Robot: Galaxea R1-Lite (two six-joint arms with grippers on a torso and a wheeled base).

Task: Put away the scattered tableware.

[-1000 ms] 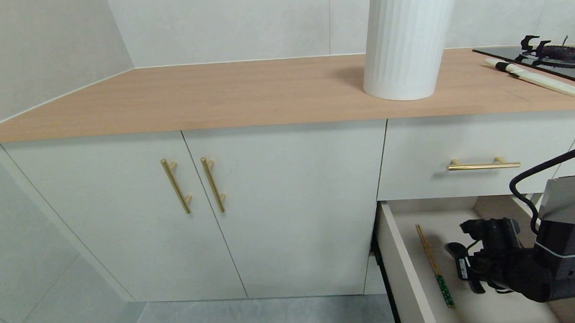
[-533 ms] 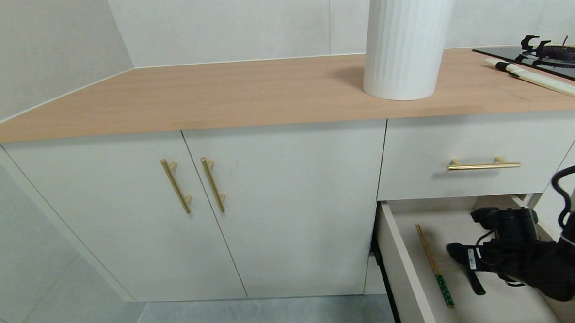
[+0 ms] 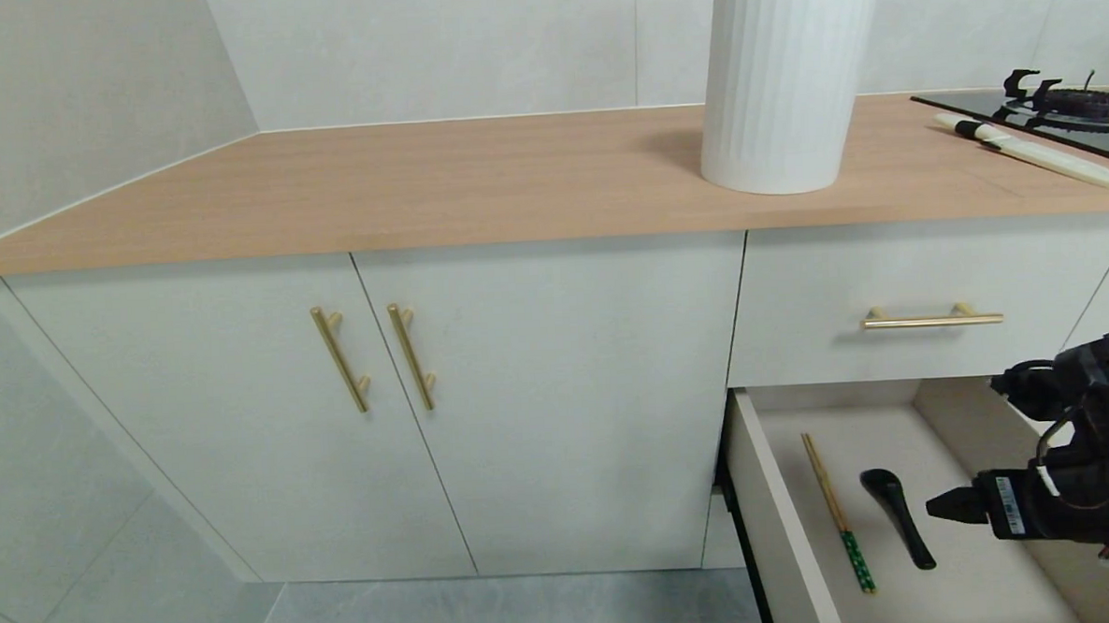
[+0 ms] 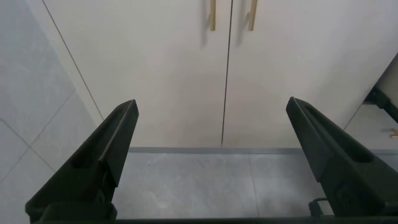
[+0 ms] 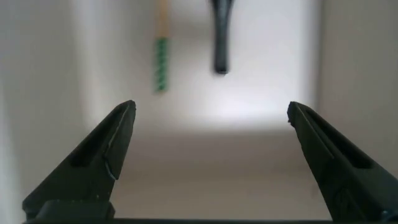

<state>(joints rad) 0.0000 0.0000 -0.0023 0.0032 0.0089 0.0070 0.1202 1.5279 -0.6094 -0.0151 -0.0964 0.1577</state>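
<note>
Hovering above the drawer [image 3: 777, 517], we are holding our right tool [image 5: 210, 112] wide open and empty; a low swing risks knocking the spoon [image 3: 901, 521] into the chopsticks [image 3: 837, 513].

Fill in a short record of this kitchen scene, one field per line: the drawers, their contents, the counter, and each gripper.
Drawers: lower drawer pulled open; upper drawer shut
In drawer: chopsticks and black spoon side by side, not touching
Counter: white ribbed vase; pale knife near the stove
Right gripper: open, empty, above the open drawer, right of the spoon
Left gripper: open, empty, facing the cabinet doors
</note>
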